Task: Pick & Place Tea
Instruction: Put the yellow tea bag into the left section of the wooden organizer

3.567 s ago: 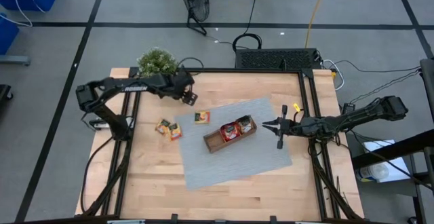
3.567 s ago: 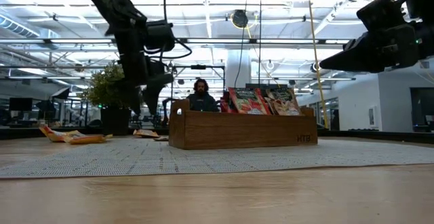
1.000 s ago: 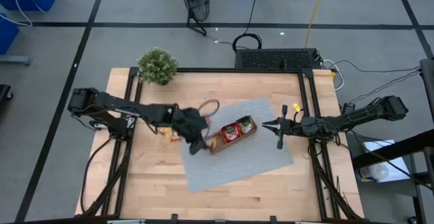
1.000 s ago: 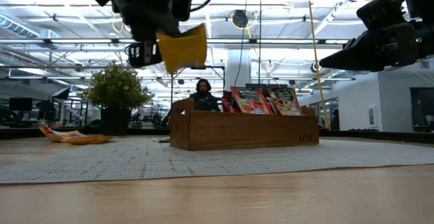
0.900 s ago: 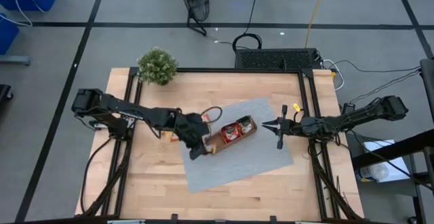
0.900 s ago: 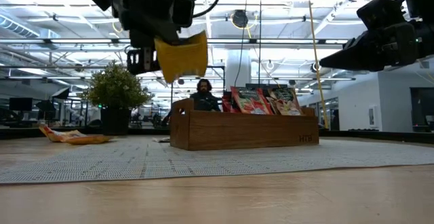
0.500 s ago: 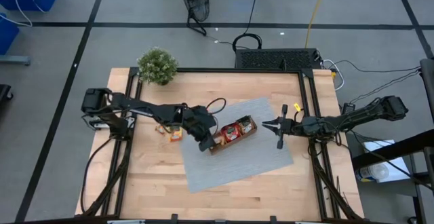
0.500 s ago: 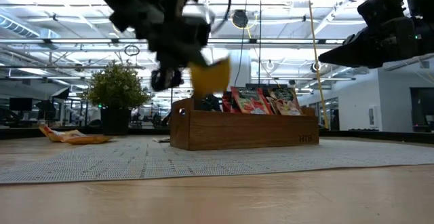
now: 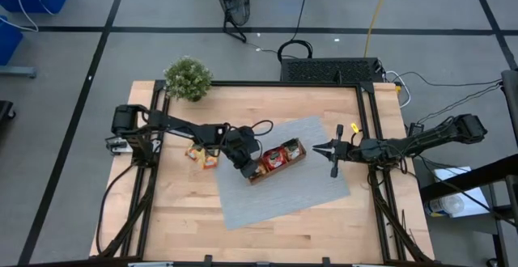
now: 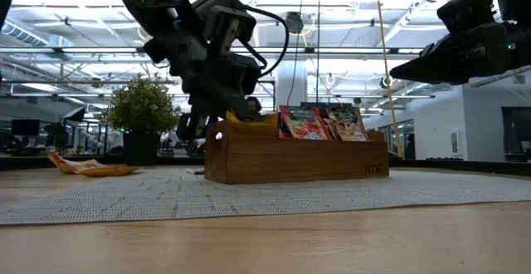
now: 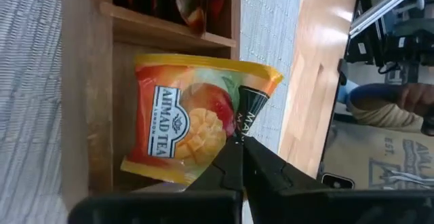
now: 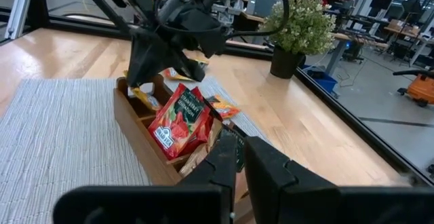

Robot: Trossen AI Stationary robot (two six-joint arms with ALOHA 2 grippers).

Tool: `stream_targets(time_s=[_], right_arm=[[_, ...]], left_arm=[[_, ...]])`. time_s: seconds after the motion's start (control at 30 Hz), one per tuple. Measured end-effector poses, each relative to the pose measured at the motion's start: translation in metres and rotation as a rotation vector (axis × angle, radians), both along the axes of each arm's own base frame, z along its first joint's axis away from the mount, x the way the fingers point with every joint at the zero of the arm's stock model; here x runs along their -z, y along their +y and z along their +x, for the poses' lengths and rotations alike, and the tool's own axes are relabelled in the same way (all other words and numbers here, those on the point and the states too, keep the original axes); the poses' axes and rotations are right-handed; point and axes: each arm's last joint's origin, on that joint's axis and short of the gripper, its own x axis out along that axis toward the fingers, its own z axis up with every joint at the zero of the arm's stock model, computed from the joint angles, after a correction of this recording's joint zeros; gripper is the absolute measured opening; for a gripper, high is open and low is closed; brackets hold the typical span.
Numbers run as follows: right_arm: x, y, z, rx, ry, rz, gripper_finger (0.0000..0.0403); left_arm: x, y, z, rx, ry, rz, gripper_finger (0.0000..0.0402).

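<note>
The left end effector (image 9: 247,167) sat over the end compartment of the three-compartment brown wooden tray (image 9: 293,161), the one farthest from the right arm. Its fingers were pinched nearly closed on one edge of an orange-yellow square tea sachet (image 11: 193,128), which lay in that compartment. The left wrist view showed the mango picture on this sachet and the divider beside it. From above, the arm hid most of the sachet. The low view showed only its yellow top edge (image 10: 255,121) above the tray wall (image 10: 290,161), under the left end effector (image 10: 217,108).

Red tea sachets (image 9: 276,155) stood in the tray's middle compartment, beige and dark green ones in the other end compartment. More orange-yellow sachets (image 9: 202,154) lay on the bare wooden table (image 9: 178,218), beside the grey woven mat (image 9: 283,194).

The right end effector (image 9: 317,147) hovered above the mat's edge, just off the tray's right end. Its fingers (image 12: 227,157) were close together, with only a narrow gap, and held nothing.
</note>
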Motion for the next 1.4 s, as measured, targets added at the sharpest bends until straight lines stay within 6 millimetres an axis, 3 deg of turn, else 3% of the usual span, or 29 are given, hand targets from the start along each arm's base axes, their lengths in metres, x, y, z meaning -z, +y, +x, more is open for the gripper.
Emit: stream_targets(time_s=[0.4, 0.8, 0.9, 1.13, 1.4], right_arm=[[0.000, 0.000, 0.000, 0.000, 0.002, 0.000, 0.0018], [0.001, 0.000, 0.000, 0.000, 0.007, 0.002, 0.0018], [0.001, 0.000, 0.000, 0.000, 0.011, 0.001, 0.0018], [0.002, 0.000, 0.000, 0.000, 0.015, 0.001, 0.0018], [0.001, 0.000, 0.000, 0.001, 0.014, 0.004, 0.0018]], left_arm=[[-0.015, 0.004, -0.002, -0.017, -0.057, 0.008, 0.0048], [-0.026, 0.019, -0.021, -0.156, 0.066, 0.115, 0.0013], [-0.032, 0.019, -0.019, -0.155, 0.019, 0.140, 0.0004], [-0.044, -0.014, -0.011, -0.064, -0.131, 0.135, 0.0028], [-0.061, -0.079, -0.006, 0.085, -0.343, 0.353, 0.0102]])
